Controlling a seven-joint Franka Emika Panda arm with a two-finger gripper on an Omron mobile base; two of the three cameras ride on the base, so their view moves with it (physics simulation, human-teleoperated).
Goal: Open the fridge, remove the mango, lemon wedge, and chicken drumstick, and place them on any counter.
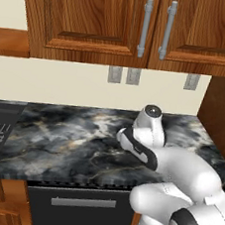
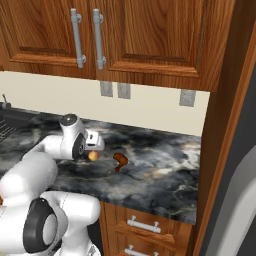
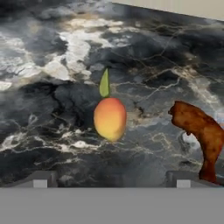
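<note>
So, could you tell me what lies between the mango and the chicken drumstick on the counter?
Nothing: in the hand view only bare counter separates the mango and the chicken drumstick.

Left base view: I look from behind the arm's left, forward and down over the counter point(image 1: 71, 139), with wall cabinets point(image 1: 96, 17) above. Right base view: from behind the arm's right, I see the same counter and cabinets, reaching to the fridge point(image 2: 240, 200) edge. Hand view: close and low along the gripper point(image 3: 111, 180), onto the stone holding the mango point(image 3: 110, 118) and chicken drumstick point(image 3: 201, 133), which my right base view shares.
</note>
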